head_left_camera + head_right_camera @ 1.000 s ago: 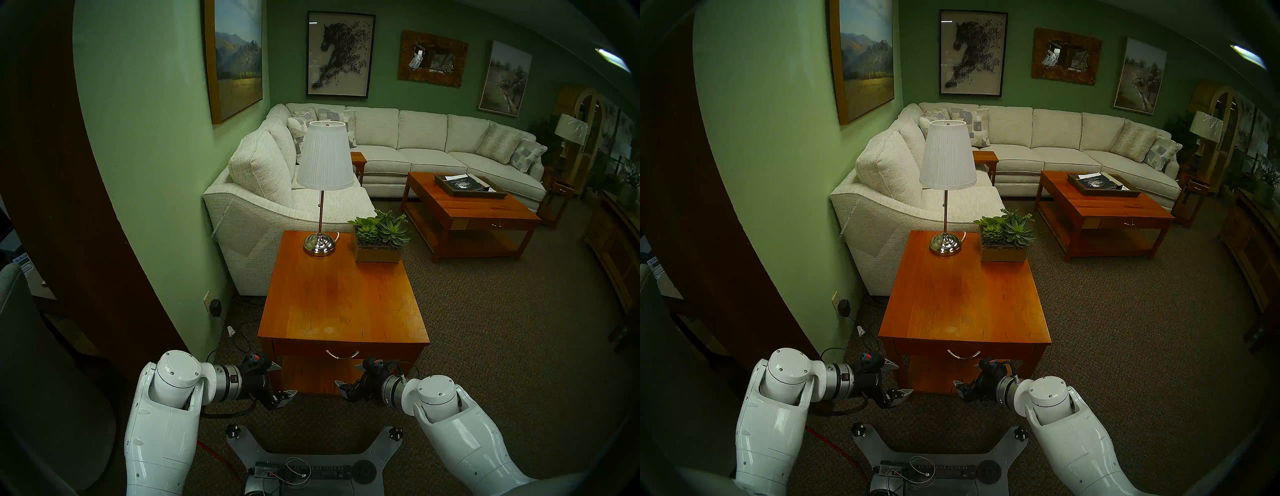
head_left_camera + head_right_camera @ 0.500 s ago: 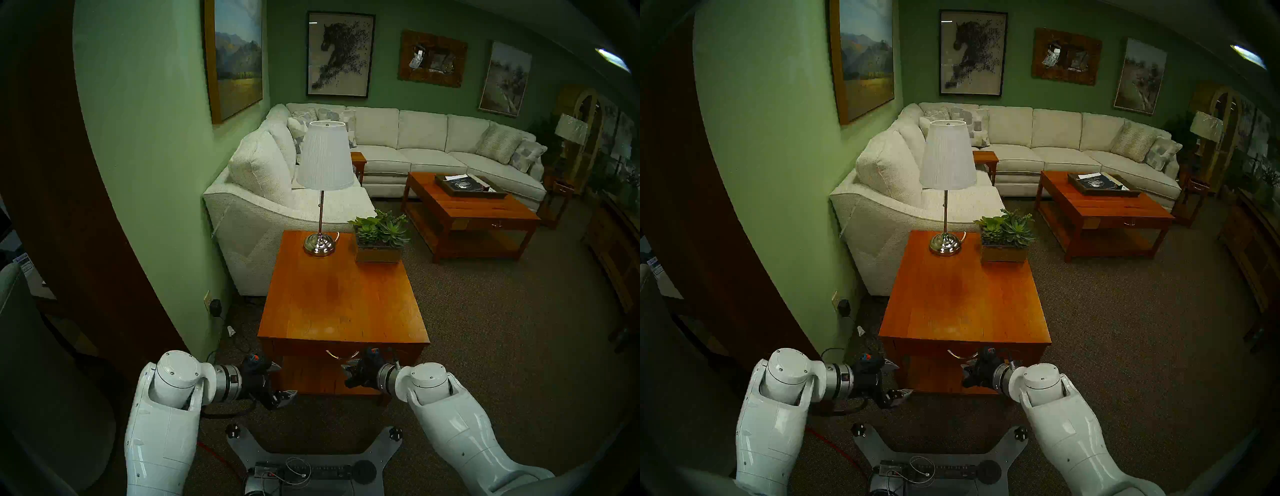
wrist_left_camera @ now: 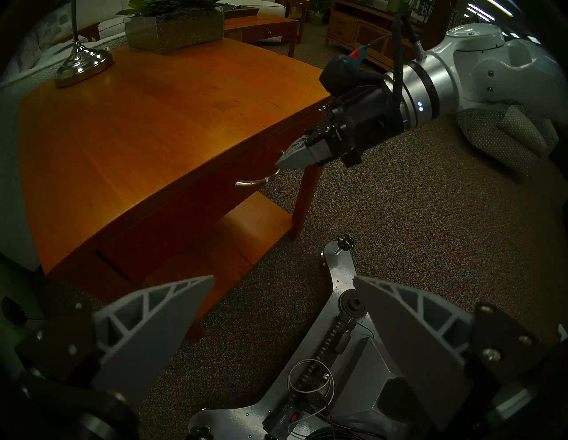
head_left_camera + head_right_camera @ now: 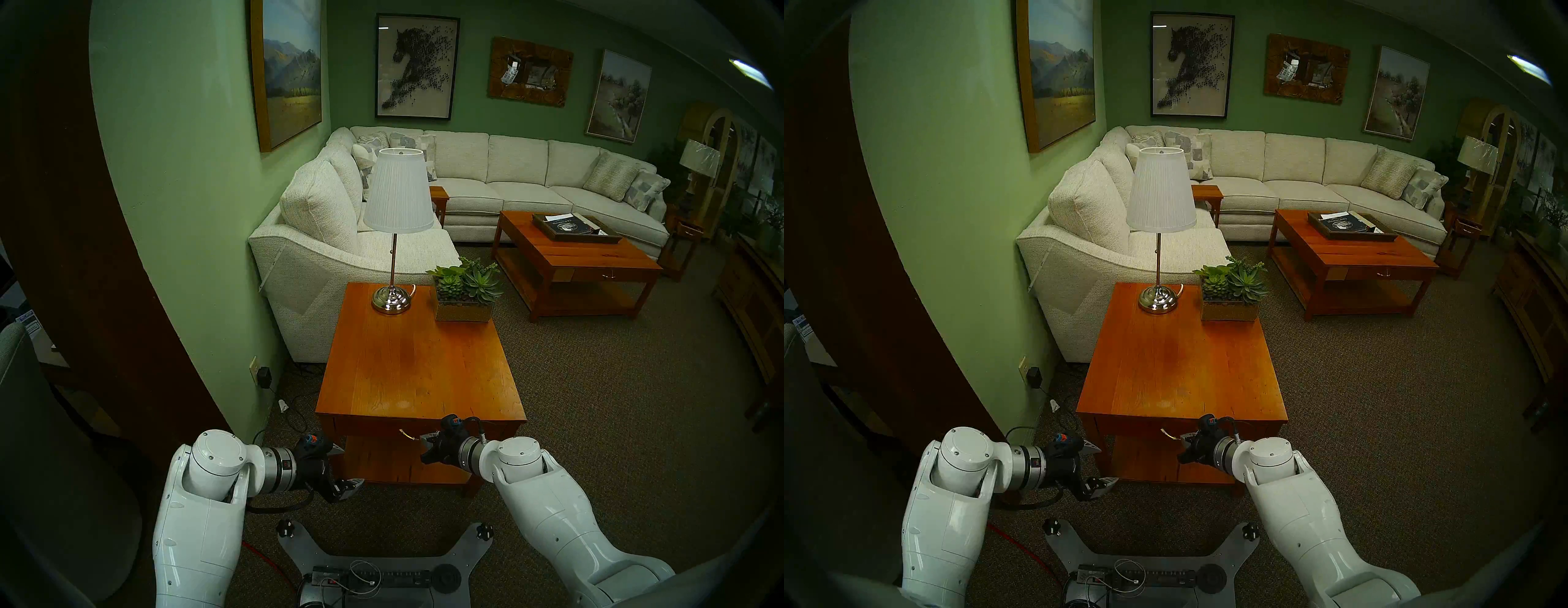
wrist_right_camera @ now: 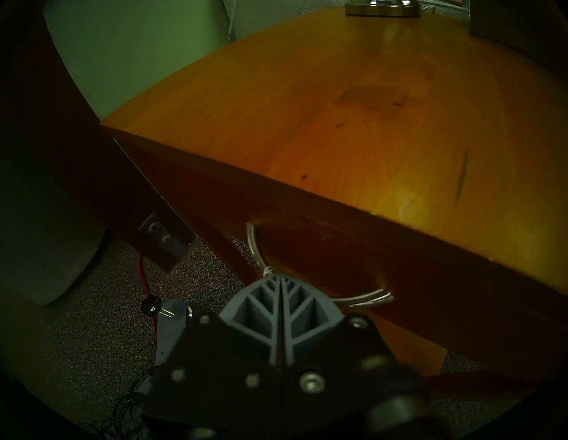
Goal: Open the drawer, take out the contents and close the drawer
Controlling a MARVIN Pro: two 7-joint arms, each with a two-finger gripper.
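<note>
Right wrist view: right gripper [image 5: 281,278] with both fingers pressed flat together, tips at the middle of the curved metal handle [image 5: 255,245]; handle passes behind the fingertips, so clamped on the handle or merely touching it cannot be told. Left wrist view: same gripper from the side, tips against the handle at the drawer [image 3: 184,215] front, a white thread tied to the handle just beside the tips. Drawer closed, flush under the desk [image 4: 420,365] top; contents hidden in all views.

Head views: left gripper [image 4: 345,469] hanging wide apart and empty off the desk's near left corner, well apart from the handle. Left wrist view confirms: two grey fingers [image 3: 153,313] spread, nothing between, robot base plate below.

Count: one drawer, one handle, two grippers. On the desk top: one lamp [image 4: 396,237], one succulent planter [image 4: 464,297], both at the far edge.
</note>
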